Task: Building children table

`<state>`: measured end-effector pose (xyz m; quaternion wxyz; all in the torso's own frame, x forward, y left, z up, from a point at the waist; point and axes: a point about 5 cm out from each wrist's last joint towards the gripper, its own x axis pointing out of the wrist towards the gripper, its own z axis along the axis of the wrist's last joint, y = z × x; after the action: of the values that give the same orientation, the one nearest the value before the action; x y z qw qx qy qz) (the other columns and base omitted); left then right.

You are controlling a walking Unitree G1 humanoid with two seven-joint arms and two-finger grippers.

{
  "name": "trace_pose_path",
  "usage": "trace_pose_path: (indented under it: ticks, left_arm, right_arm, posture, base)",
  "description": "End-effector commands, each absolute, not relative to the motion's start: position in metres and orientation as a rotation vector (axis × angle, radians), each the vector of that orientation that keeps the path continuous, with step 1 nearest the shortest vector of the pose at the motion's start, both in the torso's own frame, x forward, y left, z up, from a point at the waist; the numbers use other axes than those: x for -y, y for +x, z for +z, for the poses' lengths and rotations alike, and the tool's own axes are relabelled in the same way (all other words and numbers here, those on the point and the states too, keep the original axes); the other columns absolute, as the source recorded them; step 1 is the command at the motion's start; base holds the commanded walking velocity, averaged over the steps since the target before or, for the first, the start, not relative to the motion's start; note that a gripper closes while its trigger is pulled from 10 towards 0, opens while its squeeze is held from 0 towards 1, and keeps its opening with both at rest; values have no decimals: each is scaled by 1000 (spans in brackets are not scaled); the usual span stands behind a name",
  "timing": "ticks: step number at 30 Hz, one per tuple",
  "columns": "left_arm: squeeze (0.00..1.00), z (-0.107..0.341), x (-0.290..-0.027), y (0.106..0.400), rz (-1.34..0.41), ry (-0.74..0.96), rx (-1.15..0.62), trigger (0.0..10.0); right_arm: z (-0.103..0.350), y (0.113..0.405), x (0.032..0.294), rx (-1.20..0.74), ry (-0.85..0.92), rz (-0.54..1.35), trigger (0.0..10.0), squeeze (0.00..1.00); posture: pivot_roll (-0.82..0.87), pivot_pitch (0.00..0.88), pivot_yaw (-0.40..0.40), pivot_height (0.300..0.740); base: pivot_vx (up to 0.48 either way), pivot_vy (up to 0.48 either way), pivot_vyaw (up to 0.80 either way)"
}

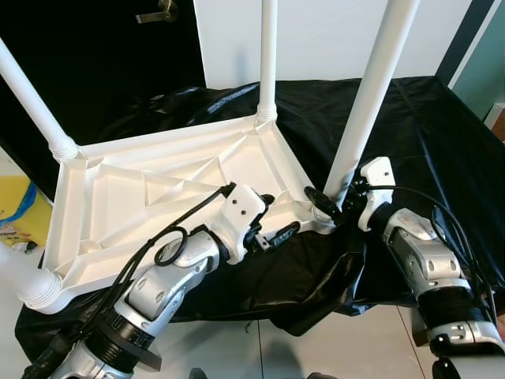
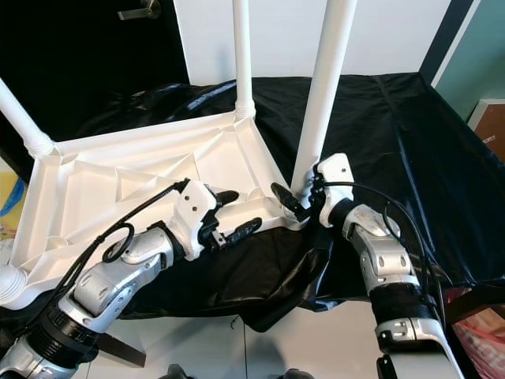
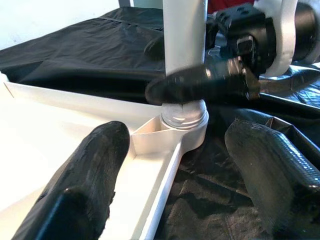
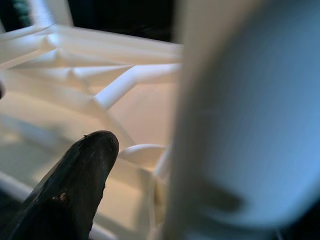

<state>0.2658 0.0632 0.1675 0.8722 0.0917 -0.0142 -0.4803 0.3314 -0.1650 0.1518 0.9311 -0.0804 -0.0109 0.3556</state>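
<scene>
- Four white legs stand up from the upturned white tabletop (image 1: 158, 197), which lies on a black cloth (image 1: 410, 126).
- Right gripper (image 1: 335, 201) is open around the near-corner leg (image 1: 371, 95), low by its socket.
- Left gripper (image 1: 278, 217) straddles the tabletop's near edge, fingers (image 3: 85, 185) apart.

- The upturned tabletop (image 1: 158, 205) lies on the black sheet (image 1: 410, 134), underside facing up.
- A leg stands at each corner of the tabletop; the near-right leg (image 1: 371, 103) rises from its near-right corner socket.
- Right gripper (image 1: 331, 204) sits at that leg's base, just right of the tabletop.
- Left gripper (image 1: 272, 219) straddles the tabletop's near-right edge, left of that leg.
</scene>
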Motion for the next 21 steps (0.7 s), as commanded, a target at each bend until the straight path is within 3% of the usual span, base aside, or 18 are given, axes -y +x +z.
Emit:
trace_pose_path:
  ticks: [1, 5, 6, 7, 8, 20, 21]
  left_arm:
    - [0, 170, -59, 259, -1174, 208, 22, 10000]
    - [0, 170, -59, 259, -1171, 209, 23, 10000]
    - [0, 170, -60, 259, -1166, 209, 24, 10000]
    - [0, 170, -60, 259, -1166, 209, 24, 10000]
    - [0, 170, -61, 259, -1160, 208, 24, 10000]
    - [0, 170, -61, 257, -1154, 203, 23, 10000]
    - [0, 170, -61, 257, -1156, 203, 23, 10000]
  right_arm:
    - [151, 336, 162, 2, -213, 780, 10000, 0]
    - [150, 339, 161, -9, -240, 809, 9961, 0]
    - [149, 340, 162, -14, -248, 818, 3412, 0]
    - [149, 340, 162, -14, -248, 818, 3412, 0]
    - [149, 341, 164, -21, -257, 827, 0, 0]
    - [141, 341, 175, -62, -266, 825, 0, 0]
    - [141, 341, 177, -62, -257, 810, 10000, 0]
  posture:
    - [-30, 48, 13, 740]
    - [-24, 48, 10, 740]
    - [-20, 48, 6, 740]
    - [-20, 48, 6, 740]
    - [-19, 49, 5, 740]
    - [-22, 53, 7, 740]
    - [-24, 54, 9, 740]
  base:
    - [0, 0, 0]
    - [0, 0, 0]
    - [0, 0, 0]
    - [0, 0, 0]
    - [0, 0, 0]
    - [0, 0, 0]
    - [0, 0, 0]
